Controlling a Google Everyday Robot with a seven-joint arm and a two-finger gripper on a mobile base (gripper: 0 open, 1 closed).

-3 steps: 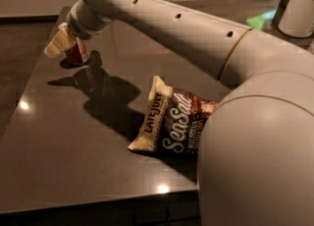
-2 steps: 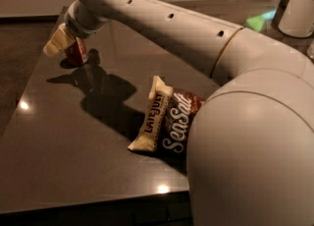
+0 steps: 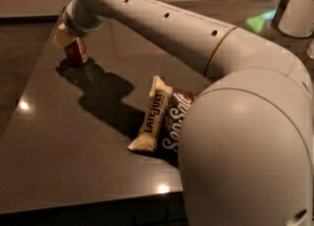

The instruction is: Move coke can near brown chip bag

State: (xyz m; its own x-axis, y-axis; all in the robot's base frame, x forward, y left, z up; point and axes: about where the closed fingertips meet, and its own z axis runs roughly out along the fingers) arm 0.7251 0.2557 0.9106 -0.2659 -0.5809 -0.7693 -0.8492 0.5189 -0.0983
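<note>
The coke can [image 3: 77, 53] is a small red can at the far left of the dark table [image 3: 73, 161], tilted, with its top hidden in my gripper. My gripper [image 3: 70, 44] is closing around the can from above, and a cream fingertip [image 3: 61, 38] shows on its left side. The brown chip bag [image 3: 158, 121] lies flat near the table's middle, well to the right of and nearer than the can. Its right part is hidden behind my arm [image 3: 167, 23].
My arm's large lower body [image 3: 245, 156] fills the lower right and covers part of the table. A white container [image 3: 300, 9] stands at the back right beside a green glow [image 3: 257, 21]. The table's front edge runs along the bottom, and its left edge lies near the can.
The gripper's wrist has shifted slightly to the left, and the can has stayed in place. The arm's body has swung further across the view and now hides more of the chip bag.
</note>
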